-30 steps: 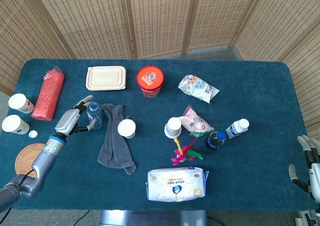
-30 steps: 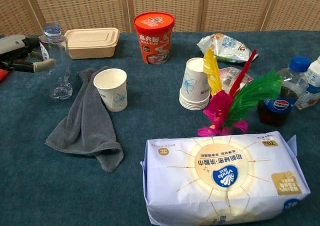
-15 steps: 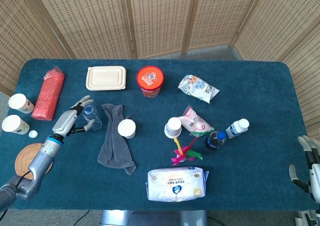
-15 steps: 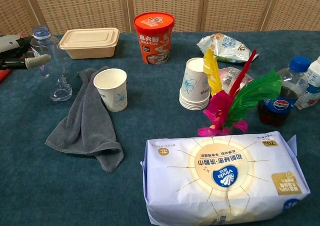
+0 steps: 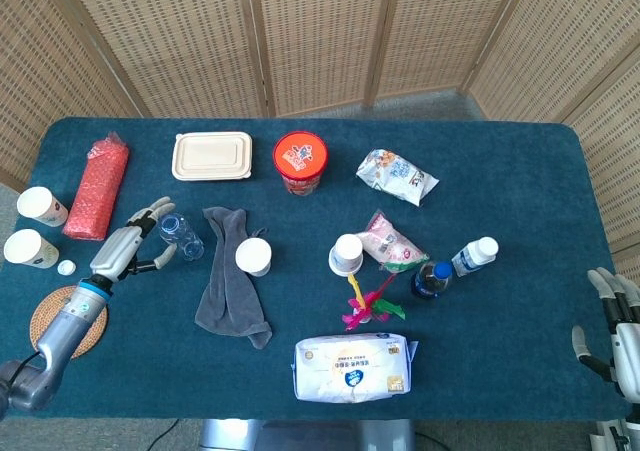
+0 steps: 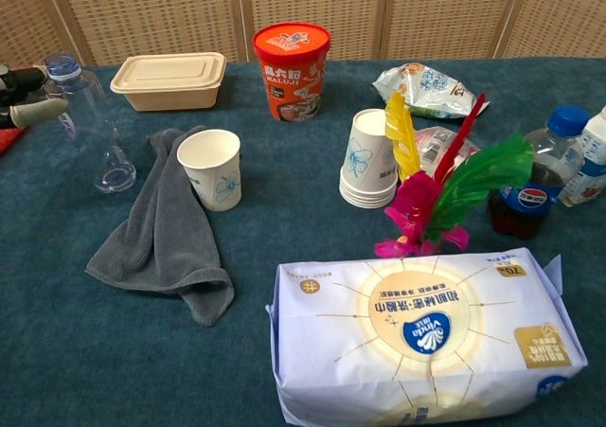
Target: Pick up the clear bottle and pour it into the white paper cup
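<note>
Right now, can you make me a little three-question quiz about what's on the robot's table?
1. True or false: the clear bottle stands straight upright.
2. What does the open white paper cup stand on? A) woven coaster B) grey towel C) tissue pack
3. Fill in: the snack tub behind the cup has a ___ lid.

Key
1. False. It tilts towards the left hand, whose fingers show beside its neck.
2. B. The cup stands on the towel's right edge.
3. Red.
</note>
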Available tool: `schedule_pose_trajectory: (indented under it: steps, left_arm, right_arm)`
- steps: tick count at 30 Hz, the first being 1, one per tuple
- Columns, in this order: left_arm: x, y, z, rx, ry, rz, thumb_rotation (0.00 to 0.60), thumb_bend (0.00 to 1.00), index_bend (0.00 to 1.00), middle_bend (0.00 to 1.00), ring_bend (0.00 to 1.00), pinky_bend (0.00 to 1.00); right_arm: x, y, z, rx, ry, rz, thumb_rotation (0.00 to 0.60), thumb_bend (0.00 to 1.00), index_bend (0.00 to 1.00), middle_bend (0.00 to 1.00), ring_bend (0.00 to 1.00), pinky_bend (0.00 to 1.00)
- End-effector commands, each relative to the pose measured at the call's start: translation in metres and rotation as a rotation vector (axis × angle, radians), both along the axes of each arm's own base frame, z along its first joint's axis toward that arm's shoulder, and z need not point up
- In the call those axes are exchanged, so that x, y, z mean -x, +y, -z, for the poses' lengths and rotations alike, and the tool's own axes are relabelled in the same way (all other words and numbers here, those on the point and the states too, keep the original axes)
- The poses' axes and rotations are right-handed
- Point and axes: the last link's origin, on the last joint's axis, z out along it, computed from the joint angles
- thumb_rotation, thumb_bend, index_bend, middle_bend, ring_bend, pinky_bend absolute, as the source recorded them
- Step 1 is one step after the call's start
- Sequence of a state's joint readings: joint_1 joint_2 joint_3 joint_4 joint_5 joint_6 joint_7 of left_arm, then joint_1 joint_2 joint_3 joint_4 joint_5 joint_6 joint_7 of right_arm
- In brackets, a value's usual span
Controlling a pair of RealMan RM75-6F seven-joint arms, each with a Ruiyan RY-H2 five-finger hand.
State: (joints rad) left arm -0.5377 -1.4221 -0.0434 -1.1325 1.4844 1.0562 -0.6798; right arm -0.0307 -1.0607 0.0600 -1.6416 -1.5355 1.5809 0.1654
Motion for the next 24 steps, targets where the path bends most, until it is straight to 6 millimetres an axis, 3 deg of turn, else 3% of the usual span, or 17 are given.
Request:
schedule_pose_trajectory:
  steps: [1, 11, 24]
  left_arm:
    - [0.003, -0.004, -0.004, -0.001, 0.001, -0.002, 0.231, 0.42, 0.00, 0.00, 0.00, 0.03]
    - [0.011, -0.026, -0.032, -0.055, -0.029, -0.008, 0.223, 0.42, 0.00, 0.00, 0.00, 0.03]
    - [0.014, -0.073, -0.091, -0.177, -0.080, -0.039, 0.226, 0.42, 0.00, 0.00, 0.00, 0.03]
  right_arm:
    - [-0.001, -0.001, 0.001, -0.004, 0.000, -0.003, 0.600, 0.51, 0.00, 0.00, 0.00, 0.11]
    - [-0.004, -0.009, 0.003, -0.022, 0.012, 0.001, 0.600, 0.51, 0.00, 0.00, 0.00, 0.11]
    - [-0.008, -0.023, 0.003, -0.034, 0.091, 0.028, 0.600, 0.51, 0.00, 0.00, 0.00, 0.10]
